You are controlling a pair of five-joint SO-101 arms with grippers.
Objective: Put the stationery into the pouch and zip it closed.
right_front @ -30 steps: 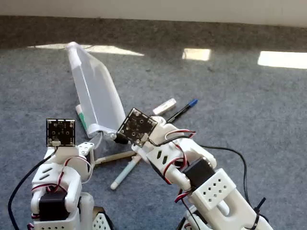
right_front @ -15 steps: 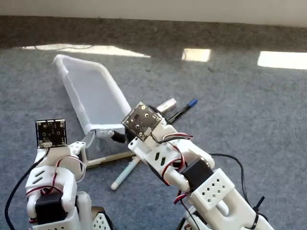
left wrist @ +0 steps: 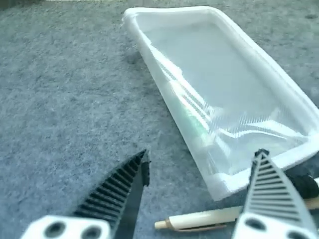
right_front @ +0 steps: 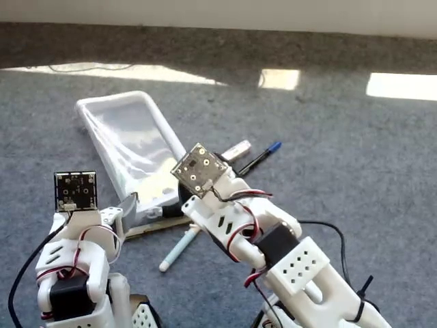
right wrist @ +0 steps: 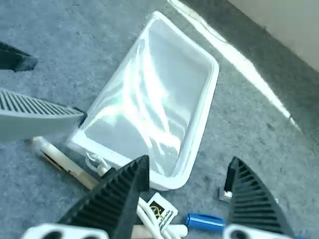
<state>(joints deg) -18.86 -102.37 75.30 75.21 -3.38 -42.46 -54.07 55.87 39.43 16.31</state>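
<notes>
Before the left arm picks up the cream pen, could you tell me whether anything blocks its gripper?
Nothing visible does: the left gripper hangs open over the cream pen, which lies bare on the carpet beside the pouch.

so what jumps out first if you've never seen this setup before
The clear white pouch lying flat on the grey carpet draws the eye first, with the left gripper and right gripper both open by its near end. Loose pens lie beside it: a blue-capped pen to its right in the high view and a pale pen between the two arms.
</notes>
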